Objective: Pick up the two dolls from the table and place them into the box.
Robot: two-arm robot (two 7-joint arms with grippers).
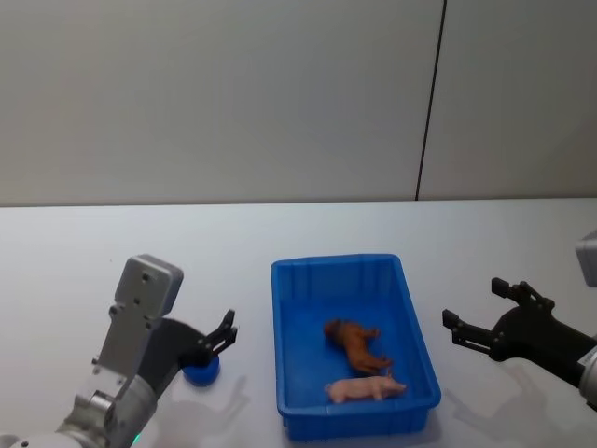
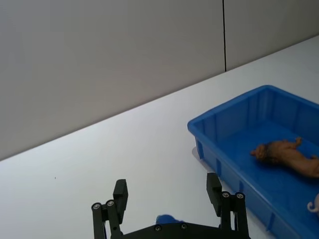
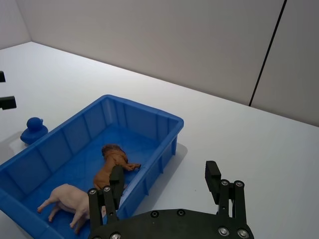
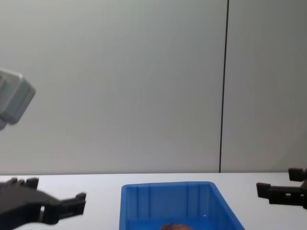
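Observation:
The blue box (image 1: 279, 329) stands on the white table (image 1: 84, 252) between my two arms. Two dolls lie inside it: a brown animal (image 1: 355, 343) in the middle and a pink pig (image 1: 365, 389) by the near wall. The right wrist view shows the brown doll (image 3: 112, 162) and the pig (image 3: 69, 204) too. To the box's left, just above the table, my left gripper (image 1: 224, 334) is open and holds nothing. Right of the box, my right gripper (image 1: 474, 306) is also open and empty.
A small blue duck-shaped toy (image 1: 201, 371) sits on the table right under my left gripper, also seen as the toy (image 3: 33, 131) in the right wrist view. A grey wall rises behind the table's far edge. Bare tabletop stretches around the box.

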